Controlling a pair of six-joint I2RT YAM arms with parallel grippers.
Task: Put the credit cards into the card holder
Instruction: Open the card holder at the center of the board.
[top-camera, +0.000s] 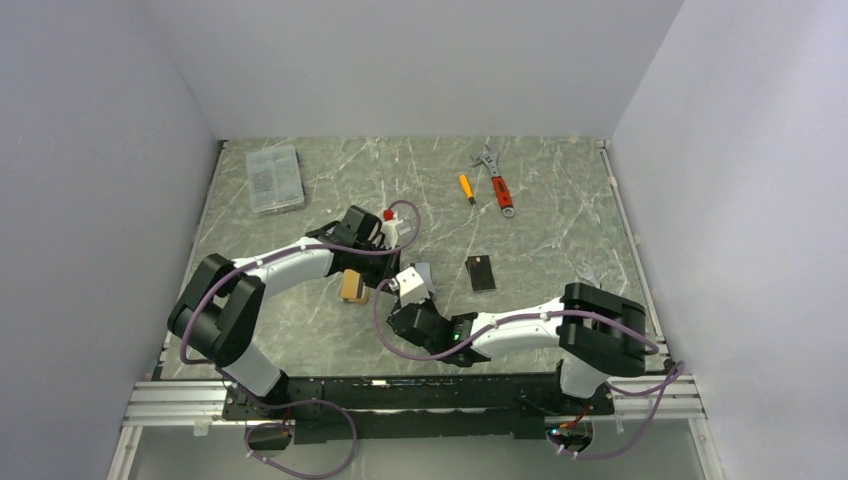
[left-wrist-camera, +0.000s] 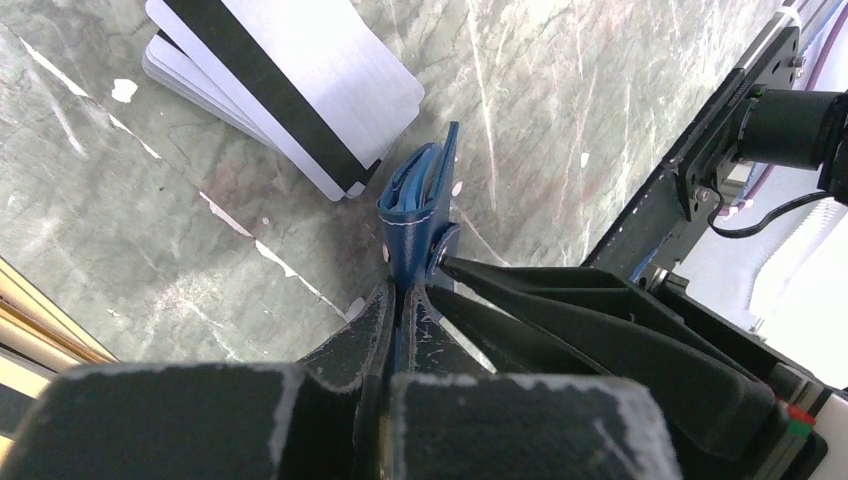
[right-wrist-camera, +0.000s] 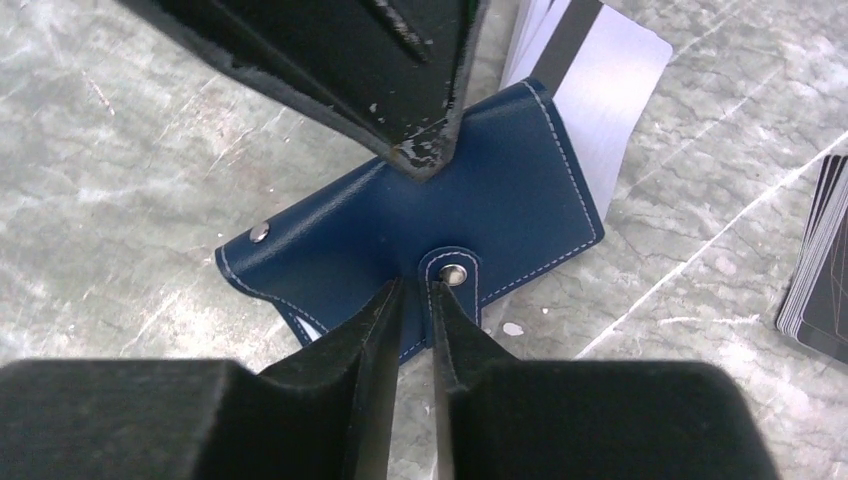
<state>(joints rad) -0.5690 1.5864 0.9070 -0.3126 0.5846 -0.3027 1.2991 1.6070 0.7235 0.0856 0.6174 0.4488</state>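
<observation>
The navy card holder (left-wrist-camera: 412, 205) stands on edge on the marble table, folded, with its snap tab fastened. My left gripper (left-wrist-camera: 405, 290) is shut on its top edge. The holder's face (right-wrist-camera: 500, 210) fills the right wrist view. My right gripper (right-wrist-camera: 417, 290) has its tips at the snap tab (right-wrist-camera: 455, 275), jaws a narrow gap apart; whether they pinch the tab does not show. White-grey credit cards with a black stripe (left-wrist-camera: 300, 90) lie stacked just behind the holder. A pile of black cards (top-camera: 481, 272) lies to the right, and orange-tan cards (top-camera: 353, 287) to the left.
A clear plastic box (top-camera: 274, 178) sits at the back left. A red-handled wrench (top-camera: 497, 180) and a small orange screwdriver (top-camera: 466, 188) lie at the back centre. Grey walls close in the table (top-camera: 560, 230) on three sides.
</observation>
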